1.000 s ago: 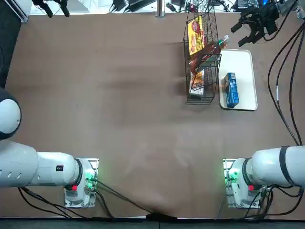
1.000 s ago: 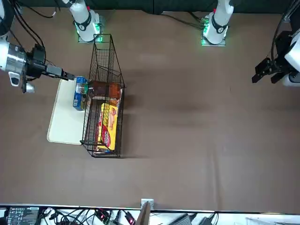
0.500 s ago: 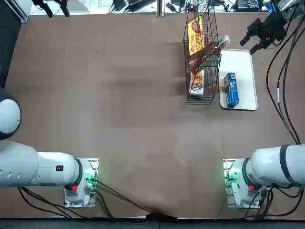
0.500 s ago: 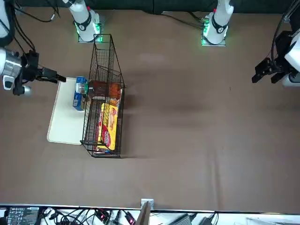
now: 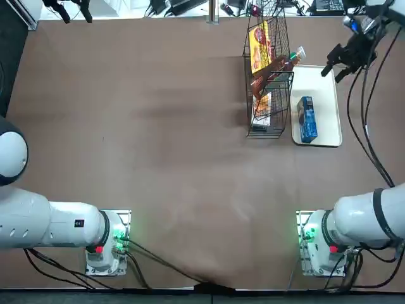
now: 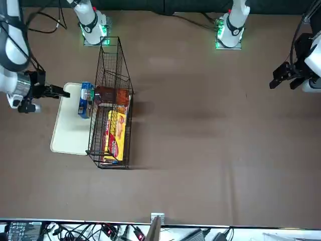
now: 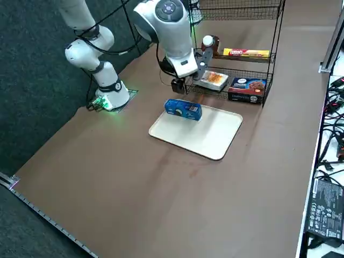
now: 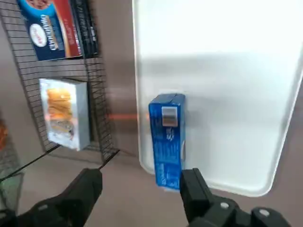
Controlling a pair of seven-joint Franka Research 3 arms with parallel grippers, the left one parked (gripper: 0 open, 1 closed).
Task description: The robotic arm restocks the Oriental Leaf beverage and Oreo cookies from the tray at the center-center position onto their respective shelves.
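My right gripper (image 5: 333,71) hangs open and empty above the far right corner of the cream tray (image 5: 323,82). The blue Oreo cookies packet (image 5: 307,119) lies on the tray's near part, close to the rack side. In the wrist view the packet (image 8: 166,139) lies on the tray (image 8: 218,71), beyond my gripper (image 8: 139,189). The Oriental Leaf beverage (image 5: 276,68) rests slanted on a tier of the black wire shelves (image 5: 268,120), its white cap (image 7: 207,41) poking out towards the tray. From the side, my gripper (image 7: 181,86) is just above the packet (image 7: 183,109).
The shelves also hold a yellow-and-red packet (image 5: 259,39), a white-and-orange packet (image 8: 64,113) and a dark blue box (image 7: 247,88). Black cables (image 5: 367,126) trail from my arm along the table's right edge. The shelves stand right against the tray's left side.
My right gripper has come a little nearer from just beyond the tray's far end and lowered. The packet, bottle and tray have not moved.
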